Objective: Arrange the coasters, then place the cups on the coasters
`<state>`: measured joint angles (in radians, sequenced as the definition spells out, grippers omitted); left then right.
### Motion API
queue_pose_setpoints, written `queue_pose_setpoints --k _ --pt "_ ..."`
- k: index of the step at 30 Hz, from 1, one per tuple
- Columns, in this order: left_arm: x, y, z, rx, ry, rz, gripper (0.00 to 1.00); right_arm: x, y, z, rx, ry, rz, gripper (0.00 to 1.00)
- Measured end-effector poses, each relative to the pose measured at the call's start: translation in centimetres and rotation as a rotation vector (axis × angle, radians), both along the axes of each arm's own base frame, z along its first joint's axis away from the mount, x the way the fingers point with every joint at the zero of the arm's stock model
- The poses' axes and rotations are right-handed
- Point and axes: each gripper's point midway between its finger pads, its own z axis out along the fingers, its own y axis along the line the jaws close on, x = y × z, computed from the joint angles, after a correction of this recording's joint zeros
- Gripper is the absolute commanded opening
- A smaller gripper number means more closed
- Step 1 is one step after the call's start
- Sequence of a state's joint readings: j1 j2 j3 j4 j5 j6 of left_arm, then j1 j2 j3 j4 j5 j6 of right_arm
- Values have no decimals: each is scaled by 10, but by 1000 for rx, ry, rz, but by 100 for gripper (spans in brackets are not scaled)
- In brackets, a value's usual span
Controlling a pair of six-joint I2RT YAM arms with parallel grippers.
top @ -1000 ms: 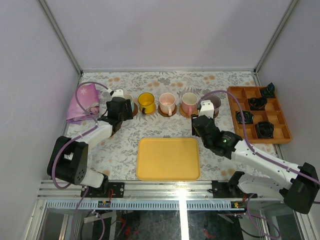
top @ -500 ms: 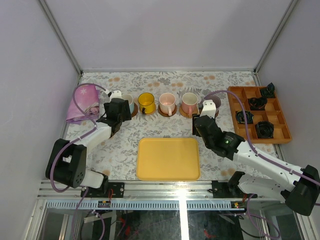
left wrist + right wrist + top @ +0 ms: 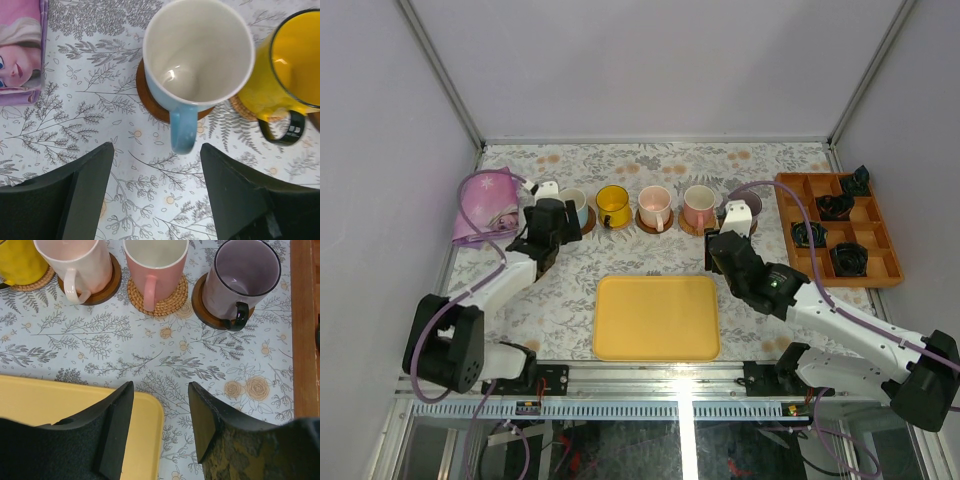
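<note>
1. Plain walls [image 3: 650,70] box in the floral-clothed desk [image 3: 570,290]. Your open room is the bare cloth behind the cup row and the strip between that row and the tray.
2. At near centre lies the yellow tray [image 3: 657,317], long axis left to right.
3. Against the right edge sits a wooden organizer [image 3: 860,281] holding black items [image 3: 847,258], just beside the last cup. A pink pouch [image 3: 485,205] lies at the left edge, near the first cup.
4. Your cups stand upright in one left-to-right row: blue cup [image 3: 200,60], yellow cup [image 3: 290,65], two pale pink cups [image 3: 75,260] [image 3: 155,265], grey-purple cup [image 3: 245,270]. Every handle points to the near edge.
5. Each cup sits on one of the coasters, dark brown [image 3: 147,97] [image 3: 112,282] [image 3: 205,310] or woven tan [image 3: 240,107] [image 3: 170,302].
6. Your left hand [image 3: 156,170] is spread wide and grips nothing, with the blue cup's handle level with its tips. Your right hand [image 3: 160,405] hangs parted and unloaded over the tray's far right corner.
</note>
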<state>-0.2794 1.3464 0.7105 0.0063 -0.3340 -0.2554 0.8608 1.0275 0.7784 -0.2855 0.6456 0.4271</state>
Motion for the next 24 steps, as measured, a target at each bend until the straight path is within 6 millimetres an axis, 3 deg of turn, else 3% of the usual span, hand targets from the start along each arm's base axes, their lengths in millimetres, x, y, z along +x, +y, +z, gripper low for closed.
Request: queue_pose_setpoints --k 2,9,11,15,20,24 --pt "-2 -3 10 -23 -27 -10 75 0 -2 0 -5 -1 -6 59" --pt "-9 -10 71 -149 -202 -15 83 0 -24 24 5 -82 -87 90" --pt "-14 -10 84 -182 -243 -7 90 0 -35 34 18 -117 -128 99" --pt "-23 -4 101 -230 -300 37 100 -4 -58 54 50 -183 -210 99" --pt "-29 7 112 -267 -342 125 100 -13 -81 75 109 -252 -282 99" --pt "-37 20 107 -277 -346 208 100 -18 -94 80 122 -273 -332 99"
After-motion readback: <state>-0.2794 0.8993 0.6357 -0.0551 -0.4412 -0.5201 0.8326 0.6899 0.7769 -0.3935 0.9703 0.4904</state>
